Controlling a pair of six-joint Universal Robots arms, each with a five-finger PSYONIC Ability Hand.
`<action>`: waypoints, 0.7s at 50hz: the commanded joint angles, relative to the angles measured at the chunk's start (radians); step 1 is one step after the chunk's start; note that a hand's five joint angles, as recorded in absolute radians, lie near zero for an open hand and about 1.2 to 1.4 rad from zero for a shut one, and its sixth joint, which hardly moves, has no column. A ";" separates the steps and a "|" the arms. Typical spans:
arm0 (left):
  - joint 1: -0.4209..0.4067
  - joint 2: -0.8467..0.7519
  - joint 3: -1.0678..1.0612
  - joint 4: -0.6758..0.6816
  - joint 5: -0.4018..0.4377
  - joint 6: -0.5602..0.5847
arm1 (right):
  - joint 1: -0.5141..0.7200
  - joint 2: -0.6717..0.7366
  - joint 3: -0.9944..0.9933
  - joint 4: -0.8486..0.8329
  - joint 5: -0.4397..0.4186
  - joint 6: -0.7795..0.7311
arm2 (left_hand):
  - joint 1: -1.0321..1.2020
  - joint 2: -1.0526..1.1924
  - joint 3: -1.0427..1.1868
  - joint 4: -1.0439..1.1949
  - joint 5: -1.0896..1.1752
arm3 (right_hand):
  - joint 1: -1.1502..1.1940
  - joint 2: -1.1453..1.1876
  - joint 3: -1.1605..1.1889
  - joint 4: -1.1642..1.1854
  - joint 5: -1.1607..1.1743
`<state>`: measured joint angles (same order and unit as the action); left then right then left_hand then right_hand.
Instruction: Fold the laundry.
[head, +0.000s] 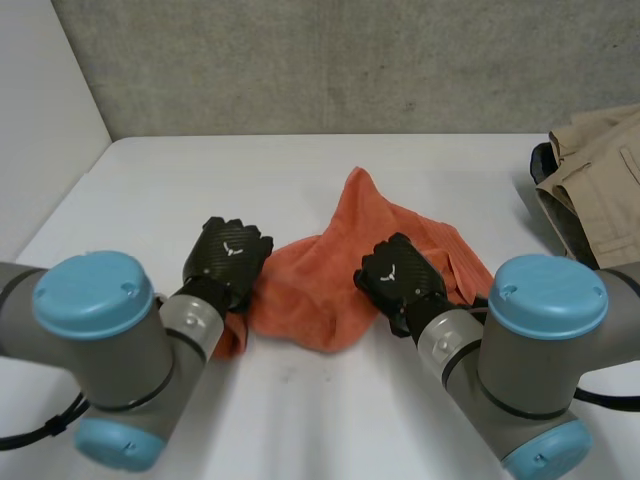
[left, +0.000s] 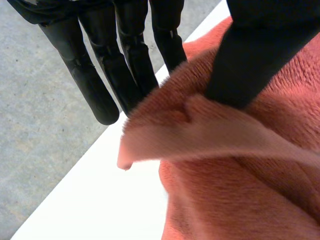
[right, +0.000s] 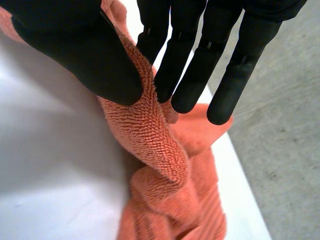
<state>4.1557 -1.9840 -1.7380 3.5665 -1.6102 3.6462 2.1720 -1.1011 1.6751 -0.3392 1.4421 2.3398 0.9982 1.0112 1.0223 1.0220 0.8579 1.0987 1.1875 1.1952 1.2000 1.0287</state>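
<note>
Reaching forward with both arms, knuckles upward. Pinching the towel (head: 315, 290) between thumb and straight fingers with the left hand (head: 228, 256), and likewise with the right hand (head: 400, 278).

One orange towel (head: 320, 290) — one beige garment (head: 600, 180)

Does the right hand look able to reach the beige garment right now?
Probably not yet: the right hand is pinching the orange towel, though nothing stands between it and the beige garment.
</note>
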 joint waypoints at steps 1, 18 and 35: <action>-0.008 0.164 -0.066 -0.090 -0.004 0.038 | -0.008 0.006 0.008 0.009 0.023 0.032 | -0.264 -0.277 -0.288 -0.288 -0.298 | 0.298 0.209 0.201 0.196 0.193; 0.027 0.153 0.207 -0.402 0.007 -0.264 | -0.015 0.003 0.044 0.009 0.018 0.047 | -0.462 -0.475 -0.486 -0.486 -0.496 | 0.298 0.209 0.201 0.196 0.193; 0.054 -0.291 0.577 -0.713 -0.023 -0.330 | -0.015 0.003 0.045 0.009 0.021 0.046 | -0.430 -0.443 -0.454 -0.453 -0.464 | 0.298 0.209 0.201 0.196 0.193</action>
<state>4.2115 -2.1839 -1.2064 2.8952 -1.6188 3.2940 2.1568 -1.0983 1.7198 -0.3300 1.4631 2.3868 0.5115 0.5073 0.5163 0.4977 0.3189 1.0987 1.1875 1.1952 1.2000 1.0287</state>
